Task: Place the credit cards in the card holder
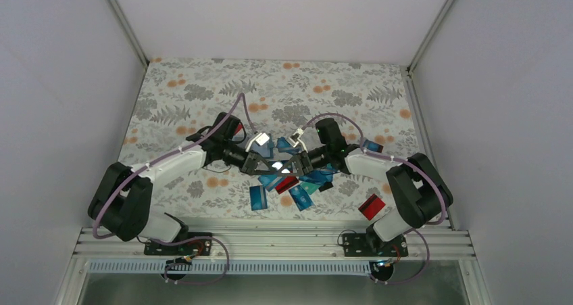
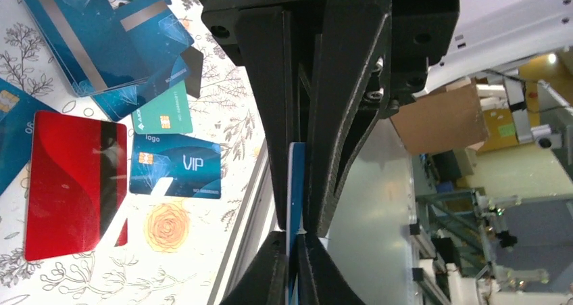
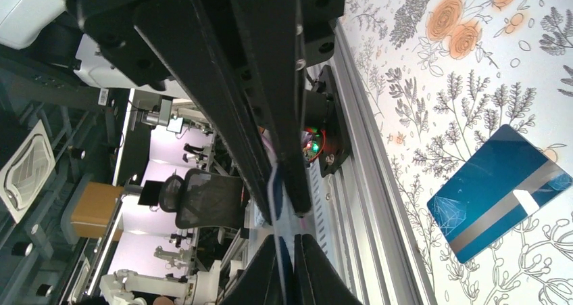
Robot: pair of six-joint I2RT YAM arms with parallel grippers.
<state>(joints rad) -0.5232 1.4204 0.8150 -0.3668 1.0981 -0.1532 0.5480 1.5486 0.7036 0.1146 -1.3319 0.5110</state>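
Left fingers pinch 1 card edge-on; loose credit cards crowd nearby.

Probably a robotics lab, office chair, cardboard box

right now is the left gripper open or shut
Shut on a card: in the left wrist view the left gripper has its fingers pressed against both faces of the card's thin edge.
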